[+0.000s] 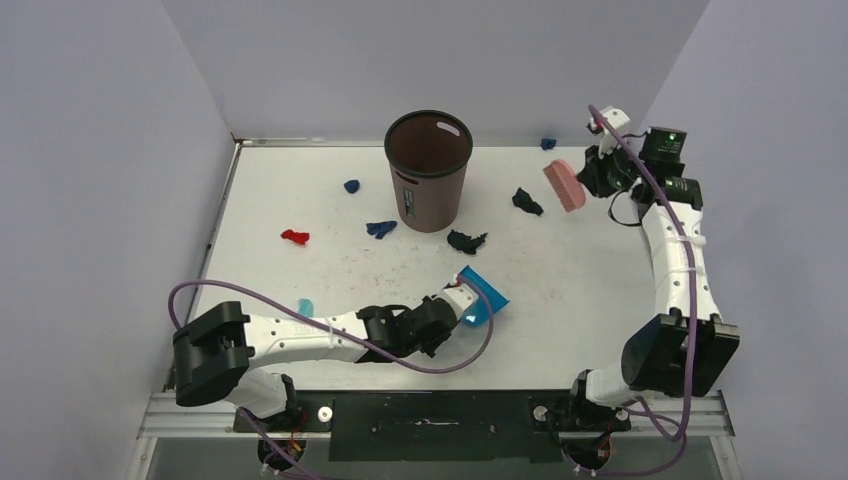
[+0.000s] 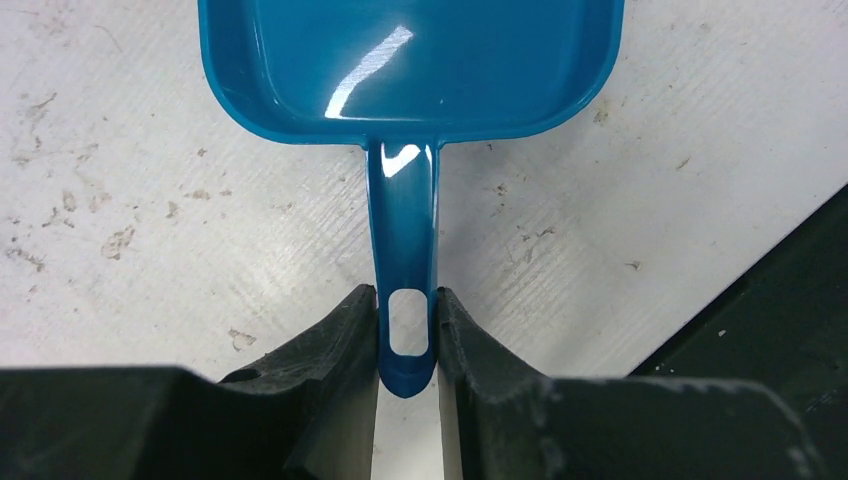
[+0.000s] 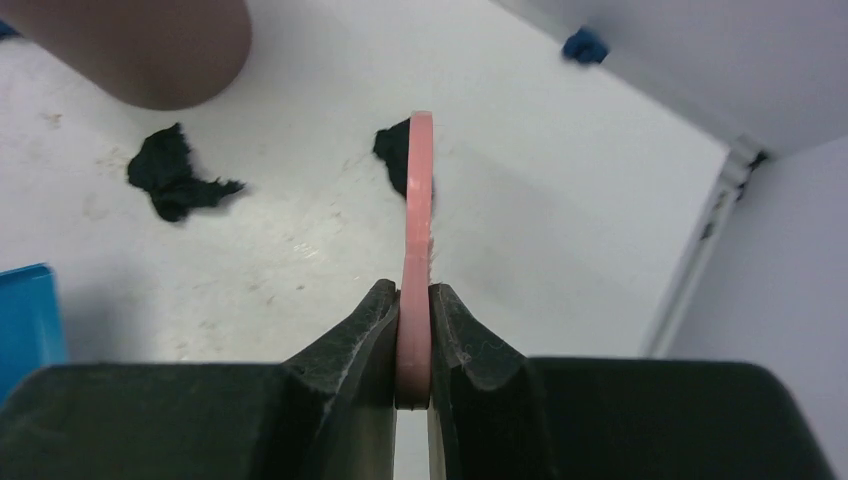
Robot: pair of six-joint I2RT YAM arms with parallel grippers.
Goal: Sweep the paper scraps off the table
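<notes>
Red scrap [image 1: 294,237] lies far left on the worktop [image 1: 560,290]; a light-blue strip [image 1: 305,305] sits nearer you, beside the left arm [image 1: 300,338]. One blue wad [image 1: 351,185] and a second blue wad [image 1: 380,229] lie left of the brown bin [image 1: 428,170].

Left jaws are narrow, pinched on the very tail of the blue dustpan [image 2: 404,250] handle, at its hang-hole. The pan is empty, so likely nothing is collected yet. With a grip that far back the pan may swing. Set its lip flat on the worktop and hold it there before any stroke.

A dark wad [image 1: 465,241] lies just beyond the pan, in front of the bin. Take it first.

A second dark wad [image 1: 526,202] lies right of the bin, near the pink brush [image 1: 564,185]. Right jaws are clamped tight on the brush, which seems raised off the surface; its bristle side is unclear. Lower it behind a wad and use short strokes towards the pan.

A last blue scrap [image 1: 548,143] lies at the back edge.
</notes>
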